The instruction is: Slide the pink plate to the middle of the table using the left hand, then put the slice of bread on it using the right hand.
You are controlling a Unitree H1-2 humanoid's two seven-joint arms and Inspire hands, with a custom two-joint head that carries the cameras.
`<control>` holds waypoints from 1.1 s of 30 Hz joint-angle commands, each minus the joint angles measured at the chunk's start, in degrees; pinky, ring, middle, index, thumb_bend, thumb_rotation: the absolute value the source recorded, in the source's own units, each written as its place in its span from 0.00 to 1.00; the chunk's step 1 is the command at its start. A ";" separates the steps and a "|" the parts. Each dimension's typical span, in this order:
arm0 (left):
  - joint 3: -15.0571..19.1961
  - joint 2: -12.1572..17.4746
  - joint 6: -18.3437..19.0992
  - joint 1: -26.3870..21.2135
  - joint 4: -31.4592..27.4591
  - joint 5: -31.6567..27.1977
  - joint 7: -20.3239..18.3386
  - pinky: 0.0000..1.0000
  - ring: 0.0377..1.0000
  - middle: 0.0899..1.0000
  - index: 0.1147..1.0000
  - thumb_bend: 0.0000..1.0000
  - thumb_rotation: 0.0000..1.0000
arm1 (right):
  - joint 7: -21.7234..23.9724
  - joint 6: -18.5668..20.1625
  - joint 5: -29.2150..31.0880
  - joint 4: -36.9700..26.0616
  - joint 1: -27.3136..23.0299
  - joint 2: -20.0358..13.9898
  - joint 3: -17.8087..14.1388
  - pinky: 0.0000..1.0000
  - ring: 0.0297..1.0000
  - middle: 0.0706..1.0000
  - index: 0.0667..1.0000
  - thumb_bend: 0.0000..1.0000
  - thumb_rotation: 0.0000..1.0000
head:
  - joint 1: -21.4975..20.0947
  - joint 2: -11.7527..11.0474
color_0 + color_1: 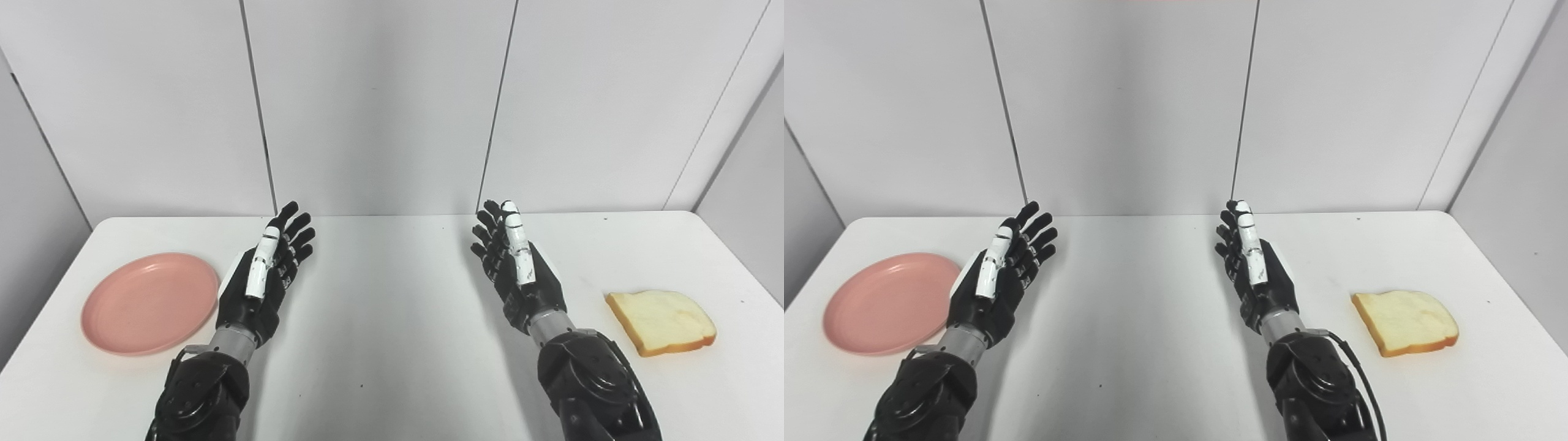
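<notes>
The pink plate [150, 302] lies empty at the left side of the white table [392, 343]. The slice of bread [661, 321] lies flat at the right side. My left hand [266, 275] is open, fingers stretched forward, just right of the plate's rim and above the table. My right hand [517, 269] is open too, fingers stretched forward, left of the bread with a gap between them. Both hands hold nothing.
Grey wall panels [380, 104] rise right behind the table's far edge. Side walls close in at the left and right ends of the table.
</notes>
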 commanded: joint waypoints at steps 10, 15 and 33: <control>-2.89 -3.42 -6.06 -3.26 5.01 1.99 0.81 1.00 0.97 0.96 0.95 0.40 1.00 | 4.92 -0.92 2.46 -0.13 -1.16 -2.85 -3.35 1.00 1.00 1.00 1.00 0.25 1.00 | 11.95 -3.14; -3.10 -4.36 -8.04 -3.92 7.35 2.48 1.56 0.99 0.96 0.95 0.94 0.41 1.00 | 5.99 -0.80 3.12 0.04 -1.28 -2.92 -4.17 1.00 1.00 1.00 1.00 0.21 1.00 | 12.86 -3.50; -2.67 -3.67 -7.34 -4.57 6.10 1.90 1.49 0.99 0.96 0.95 0.93 0.40 1.00 | 6.42 -0.74 2.85 -1.16 -1.15 -2.65 -4.21 1.00 1.00 1.00 1.00 0.20 1.00 | 12.71 -2.99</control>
